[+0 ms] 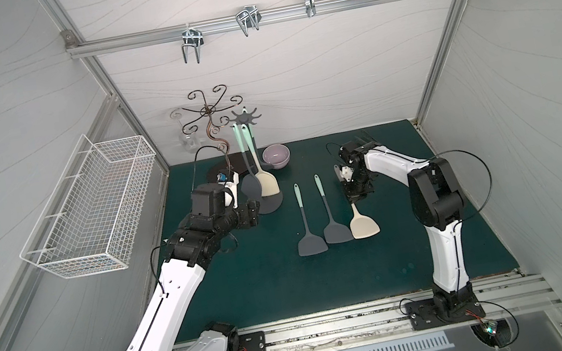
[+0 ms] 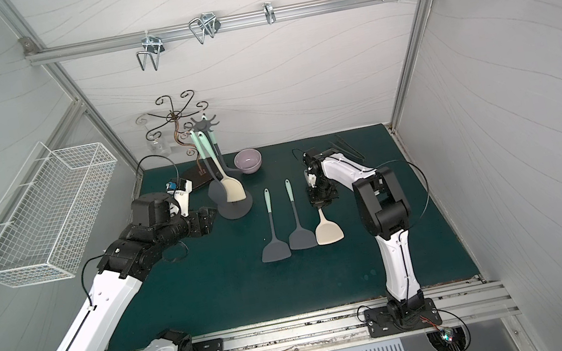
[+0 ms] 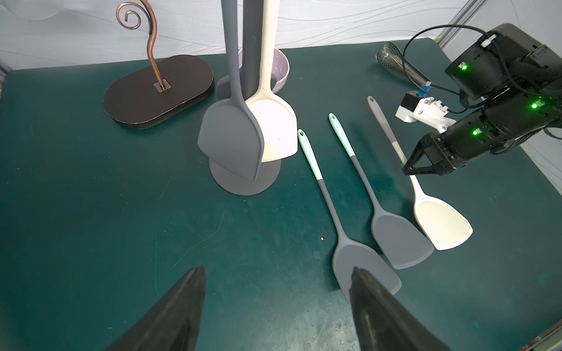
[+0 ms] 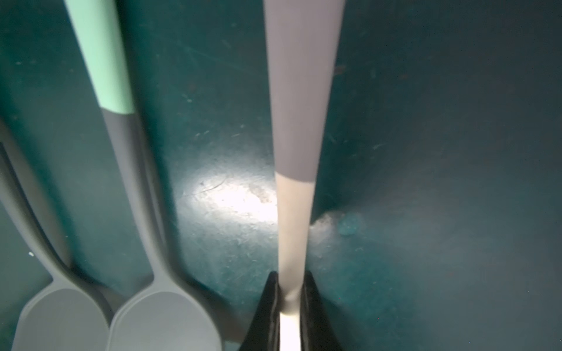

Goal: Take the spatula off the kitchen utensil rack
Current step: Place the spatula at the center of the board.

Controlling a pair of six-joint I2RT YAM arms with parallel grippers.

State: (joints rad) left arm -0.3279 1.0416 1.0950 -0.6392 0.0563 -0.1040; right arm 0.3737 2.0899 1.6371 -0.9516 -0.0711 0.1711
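Observation:
The dark-grey kitchen utensil rack (image 1: 246, 115) stands at the back left of the green mat, on its round base (image 3: 243, 185). A grey spatula (image 3: 234, 142) and a cream spatula (image 3: 278, 130) hang from it. My left gripper (image 1: 253, 210) is open, held well above the mat near the rack, with nothing between its fingers (image 3: 188, 291). My right gripper (image 4: 291, 275) is shut on the thin handle of another cream spatula (image 1: 363, 224), whose blade lies at the mat. Two grey spatulas with mint handles (image 1: 311, 241) (image 1: 336, 231) lie just left of it.
A brown curly-wire stand (image 1: 210, 113) on an oval dark base (image 3: 158, 91) is behind the rack, with a purple bowl (image 1: 276, 155) to its right. Metal tongs (image 2: 345, 147) lie at the back right. A white wire basket (image 1: 93, 205) hangs on the left wall.

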